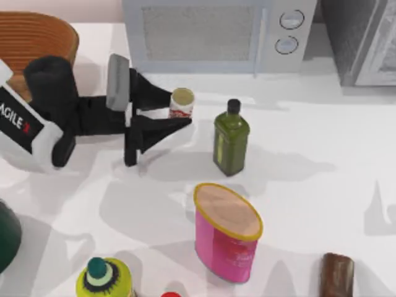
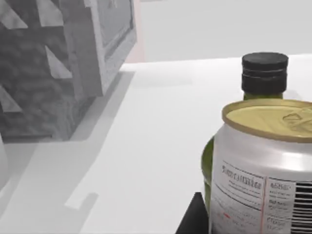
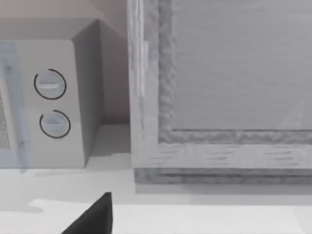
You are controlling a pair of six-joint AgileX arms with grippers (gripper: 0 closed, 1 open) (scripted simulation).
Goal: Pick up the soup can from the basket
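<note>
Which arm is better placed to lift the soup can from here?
The left. In the top view the left gripper has its fingers on either side of the soup can, right of the basket and beside the green bottle. The left wrist view shows the can close up.

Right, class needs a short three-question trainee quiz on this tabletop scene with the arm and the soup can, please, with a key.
1. True or false: the soup can sits inside the basket.
2. Which is closest to the can? A. pink canister B. green bottle C. microwave
3. Fill in: the can is between the fingers of the ____ gripper.

Key: 1 false, it is out of the basket, between the gripper's fingers over the table. 2 B. 3 left.
</note>
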